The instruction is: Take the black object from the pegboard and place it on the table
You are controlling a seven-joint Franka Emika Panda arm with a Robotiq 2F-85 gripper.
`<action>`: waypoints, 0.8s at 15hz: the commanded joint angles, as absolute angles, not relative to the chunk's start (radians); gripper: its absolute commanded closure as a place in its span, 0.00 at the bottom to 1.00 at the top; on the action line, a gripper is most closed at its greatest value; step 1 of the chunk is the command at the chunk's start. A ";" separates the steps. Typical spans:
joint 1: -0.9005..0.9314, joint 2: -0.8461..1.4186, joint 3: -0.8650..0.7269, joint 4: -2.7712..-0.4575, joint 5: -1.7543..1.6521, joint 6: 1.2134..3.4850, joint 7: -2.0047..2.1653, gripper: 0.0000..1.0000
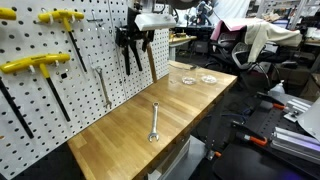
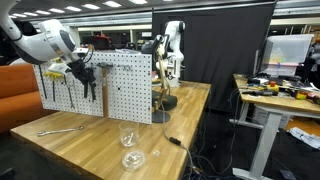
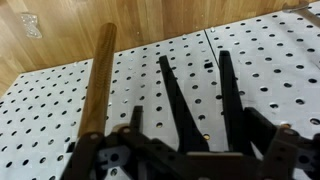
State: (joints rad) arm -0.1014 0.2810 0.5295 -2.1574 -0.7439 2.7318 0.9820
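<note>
Black object (image 3: 176,95), a pair of dark-handled pliers, hangs on the pegboard (image 3: 270,60). Its two long handles run from the bottom of the wrist view up toward the table (image 3: 75,30) at the top edge. The gripper (image 3: 190,162) sits at the head end of the black object. Its jaws look apart, one dark finger low at the frame's left and one low at its right, with the pliers between them and nothing clamped, as far as I can judge.

The step in hand is therefore the approach for the grasp, and the lift is not yet begun. The next move calls for closing on the pliers alone, then raising them off their hook and away from the board before lowering them to the table. A wooden hammer handle (image 3: 98,80) hangs just beside the pliers, so the finger on that side has little room and could catch it.

Only the wrist view shows the spread of the jaws. In both exterior views the gripper is a small dark mass against the board, and its opening cannot be read. An exterior view shows what the wrist camera misses: a silver wrench (image 1: 155,122) lying mid-table, with bare wood around it for a landing spot. It also shows yellow T-handled tools (image 1: 35,65) at the frame's left.
</note>
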 commanded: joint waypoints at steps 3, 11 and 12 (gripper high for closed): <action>-0.095 0.313 0.525 -2.129 -0.767 2.754 0.945 0.00; -0.101 0.353 0.513 -2.106 -0.760 2.784 0.937 0.08; -0.101 0.358 0.512 -2.102 -0.760 2.788 0.936 0.26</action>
